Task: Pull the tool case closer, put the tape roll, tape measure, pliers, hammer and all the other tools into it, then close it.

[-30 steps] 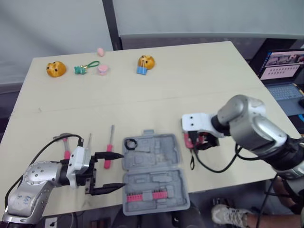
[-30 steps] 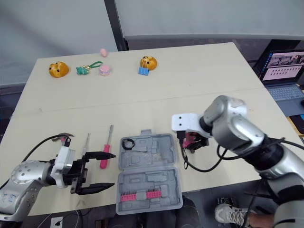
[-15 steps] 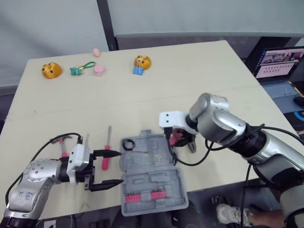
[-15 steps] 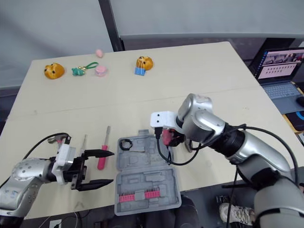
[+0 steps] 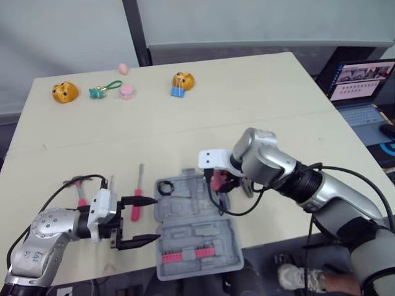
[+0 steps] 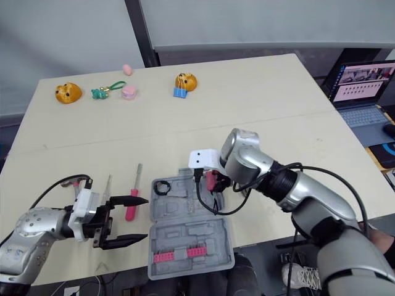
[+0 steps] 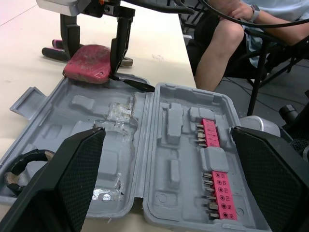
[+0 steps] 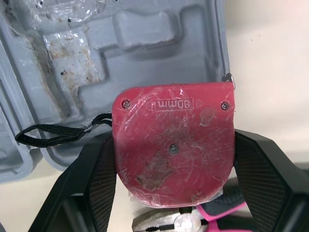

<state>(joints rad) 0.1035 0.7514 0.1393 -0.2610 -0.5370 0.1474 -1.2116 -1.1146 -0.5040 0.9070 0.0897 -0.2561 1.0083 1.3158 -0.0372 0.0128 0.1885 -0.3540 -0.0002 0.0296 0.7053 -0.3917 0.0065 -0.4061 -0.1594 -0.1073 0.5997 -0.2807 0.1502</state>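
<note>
Tool case: grey. Tape measure: red, black strap. Screwdriver: pink handle. Worktop: beige.

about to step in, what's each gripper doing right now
Left gripper: open, holding nothing.
Right gripper: shut on the tape measure.

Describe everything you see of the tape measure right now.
The tape measure is a red, squarish plastic body with two broadly rounded corners, scuffed, with small screws and embossed "60mm". A metal hook shows at one corner; its black strap trails over the open grey tool case. The right gripper clamps it by two sides at the rim of the case's far half. Whether it rests on anything, I cannot tell.
</note>
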